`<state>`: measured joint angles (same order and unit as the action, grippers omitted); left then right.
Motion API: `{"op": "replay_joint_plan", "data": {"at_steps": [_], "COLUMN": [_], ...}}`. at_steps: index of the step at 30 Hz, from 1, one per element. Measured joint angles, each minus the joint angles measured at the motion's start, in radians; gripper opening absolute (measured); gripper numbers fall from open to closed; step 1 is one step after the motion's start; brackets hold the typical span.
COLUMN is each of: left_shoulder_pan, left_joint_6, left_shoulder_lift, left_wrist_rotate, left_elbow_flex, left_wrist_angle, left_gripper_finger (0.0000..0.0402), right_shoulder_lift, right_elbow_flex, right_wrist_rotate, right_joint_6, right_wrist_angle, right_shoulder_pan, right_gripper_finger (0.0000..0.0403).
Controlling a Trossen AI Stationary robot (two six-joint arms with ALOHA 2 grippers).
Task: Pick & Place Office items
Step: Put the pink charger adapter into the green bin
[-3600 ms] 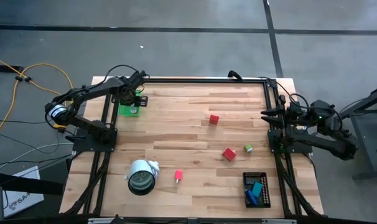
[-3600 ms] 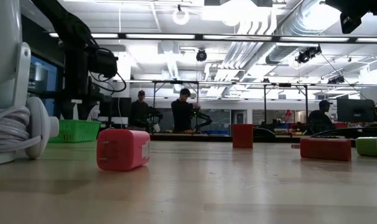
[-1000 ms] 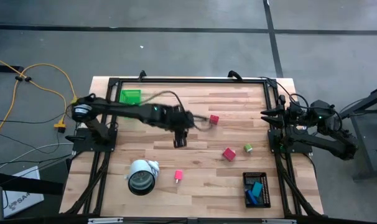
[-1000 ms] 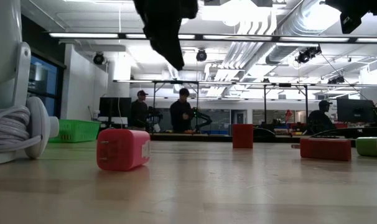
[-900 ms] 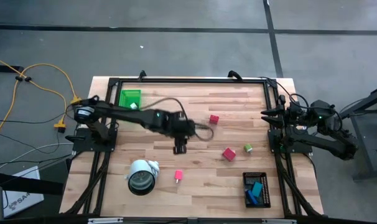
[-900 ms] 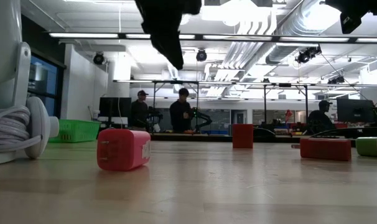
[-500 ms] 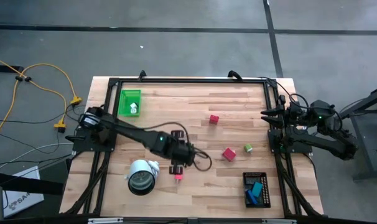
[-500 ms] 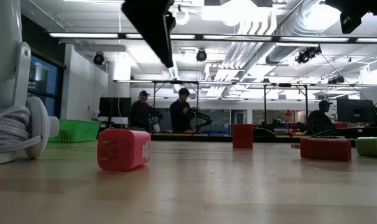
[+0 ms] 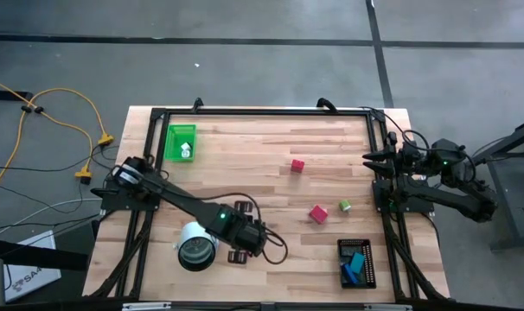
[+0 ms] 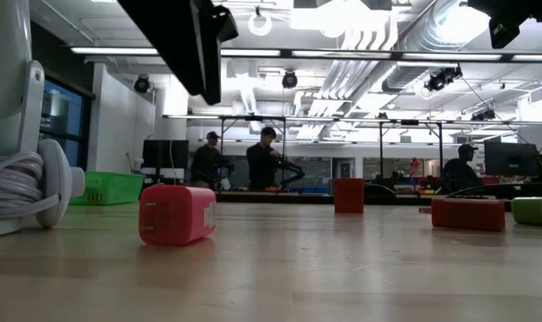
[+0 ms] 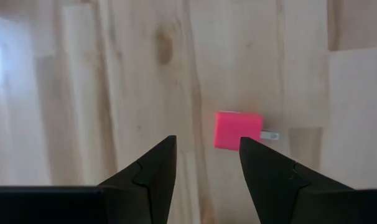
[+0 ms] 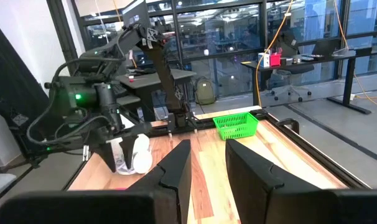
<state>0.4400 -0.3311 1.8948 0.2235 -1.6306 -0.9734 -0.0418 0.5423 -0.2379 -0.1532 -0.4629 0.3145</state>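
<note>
Hovering our left gripper [image 11: 204,163] over the small pink plug-like block [image 11: 237,130] on the wooden table [image 9: 271,151] near the white-and-grey round roll [image 9: 195,244], we judge this the approach step; next comes lowering and closing. Its fingers are spread and empty in the left wrist view, whereas the high view probably hides the block under the arm. Our right gripper [image 12: 207,163] waits at the table's right edge, fingers narrowly parted, holding nothing.

A grey concrete floor [image 9: 262,52] crossed by dark seams is seen around the table. Yellow cables [image 9: 46,112] are laid at the left. Beyond, ceiling strip lights [image 10: 342,52], exposed ducts [image 10: 432,36] and two standing people [image 10: 235,165] are shown.
</note>
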Motion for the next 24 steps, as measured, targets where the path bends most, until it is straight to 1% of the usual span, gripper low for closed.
{"op": "replay_joint_plan", "data": {"at_steps": [10, 13, 24], "left_shoulder_pan": [0.008, 0.011, -0.016], "left_joint_6": [0.001, 0.022, 0.042], "left_shoulder_lift": [0.053, 0.079, 0.091], "left_wrist_rotate": [-0.063, -0.093, -0.122], "left_elbow_flex": [0.0, 0.0, -0.003], "left_wrist_angle": [0.026, 0.04, 0.049], "left_gripper_finger": [0.0168, 0.0168, 0.0168], "right_shoulder_lift": [0.0, 0.0, 0.0], "right_elbow_flex": [0.0, 0.0, 0.0], "right_wrist_rotate": [0.0, 0.0, 0.0], "right_joint_6": [0.0, 0.0, 0.0], "right_wrist_angle": [-0.001, -0.001, 0.003], "right_shoulder_pan": [0.0, 0.0, 0.0], "right_gripper_finger": [0.0087, 0.0087, 0.0087]}}
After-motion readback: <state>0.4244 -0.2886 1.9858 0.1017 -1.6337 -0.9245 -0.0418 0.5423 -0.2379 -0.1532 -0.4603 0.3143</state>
